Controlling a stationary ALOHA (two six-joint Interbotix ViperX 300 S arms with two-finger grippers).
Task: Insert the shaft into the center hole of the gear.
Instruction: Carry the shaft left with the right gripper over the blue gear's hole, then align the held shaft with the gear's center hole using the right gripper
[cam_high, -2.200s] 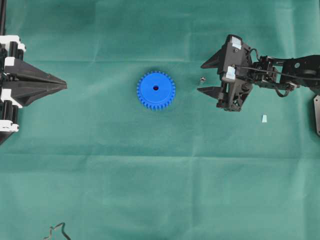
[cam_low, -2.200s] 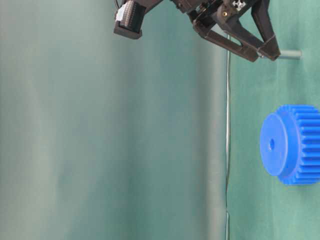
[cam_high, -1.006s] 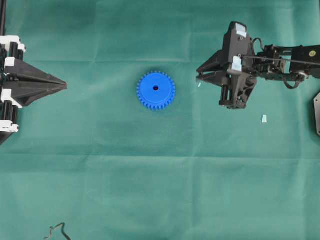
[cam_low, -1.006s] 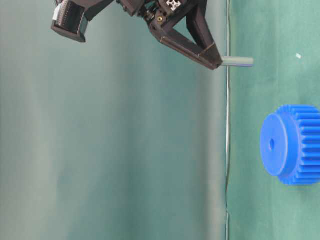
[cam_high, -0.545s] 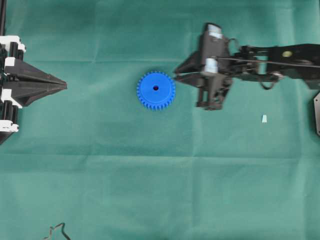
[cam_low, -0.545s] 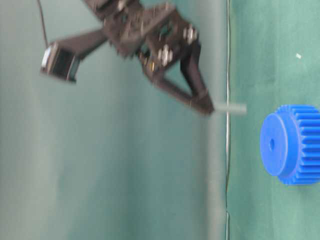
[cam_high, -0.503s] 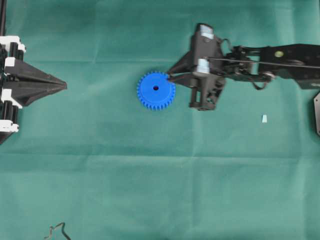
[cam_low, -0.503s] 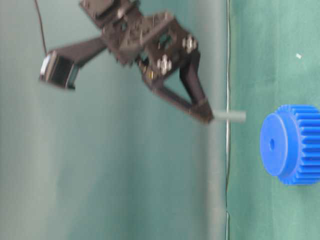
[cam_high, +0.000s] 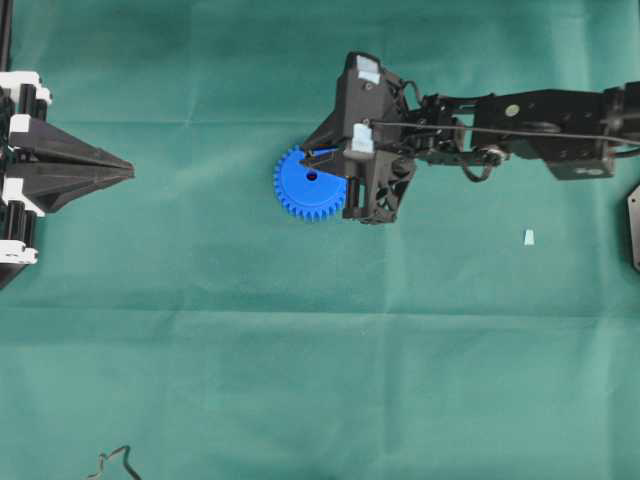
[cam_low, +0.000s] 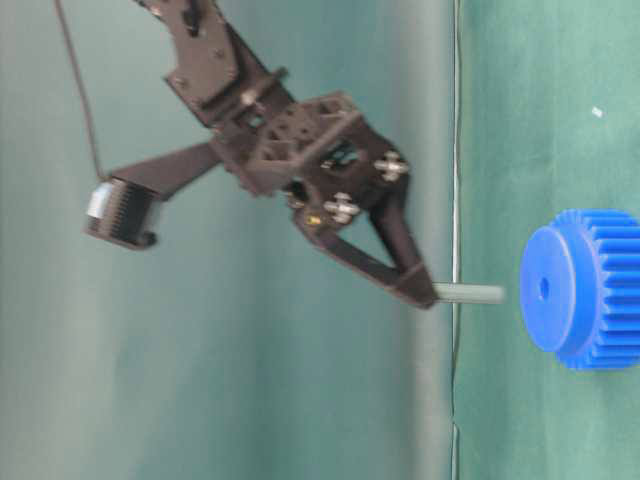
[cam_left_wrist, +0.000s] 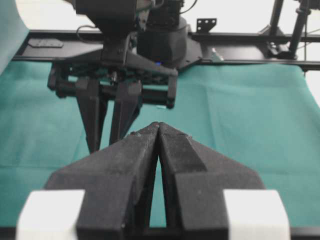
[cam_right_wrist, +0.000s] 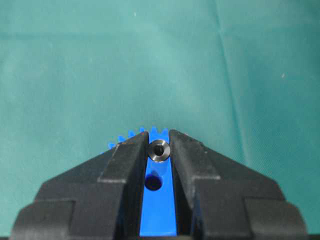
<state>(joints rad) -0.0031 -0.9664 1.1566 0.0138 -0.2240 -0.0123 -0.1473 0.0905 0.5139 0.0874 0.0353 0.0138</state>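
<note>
The blue gear (cam_high: 300, 190) lies flat on the green cloth, its center hole (cam_high: 312, 175) showing. My right gripper (cam_high: 306, 158) hovers over the gear, shut on the shaft (cam_low: 468, 293), a grey pin pointing at the hub. In the table-level view the pin's free end stands a short gap off the gear (cam_low: 585, 290), about level with the hole (cam_low: 544, 288). The right wrist view shows the shaft's end (cam_right_wrist: 159, 150) between the fingers, with the gear (cam_right_wrist: 159, 215) and hole (cam_right_wrist: 153, 182) under it. My left gripper (cam_high: 125, 172) is shut and empty at the left edge.
A small pale blue wedge (cam_high: 528, 237) lies on the cloth to the right of the gear. A thin wire loop (cam_high: 115, 462) lies at the bottom left corner. The left wrist view shows my left gripper (cam_left_wrist: 158, 125) facing the right arm's fingers (cam_left_wrist: 120, 115).
My right gripper closed on the shaft on the cloth right of the gear, lifted it and carried it left until it stands over the gear's hub. The left arm has not moved.
</note>
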